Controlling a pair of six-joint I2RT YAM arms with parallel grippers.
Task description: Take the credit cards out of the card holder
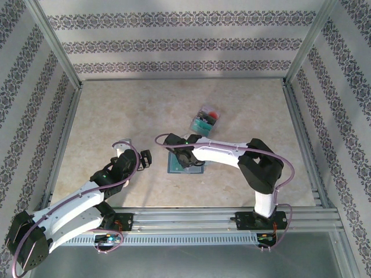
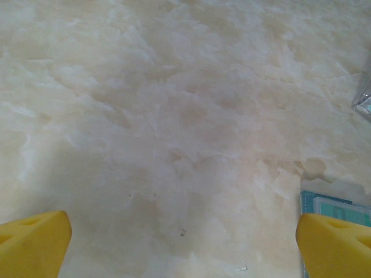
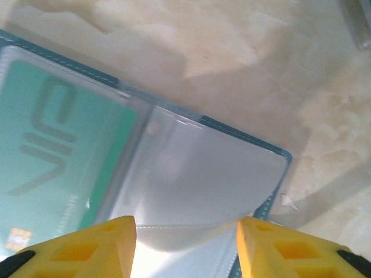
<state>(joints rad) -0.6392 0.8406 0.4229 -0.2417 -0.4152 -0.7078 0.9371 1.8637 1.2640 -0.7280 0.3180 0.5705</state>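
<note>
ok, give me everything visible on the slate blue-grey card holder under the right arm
The flat slate blue-grey card holder lies open on the beige marbled table, near its centre front. It has a stitched teal-blue border and clear, glossy plastic sleeves. One sleeve holds a teal credit card with a gold chip; the sleeve beside it looks empty. The right gripper is open just over that empty sleeve, a yellow fingertip on either side; whether it touches cannot be told.

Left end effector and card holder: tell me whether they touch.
Apart. The top view shows bare table between the left end effector and the card holder.
</note>
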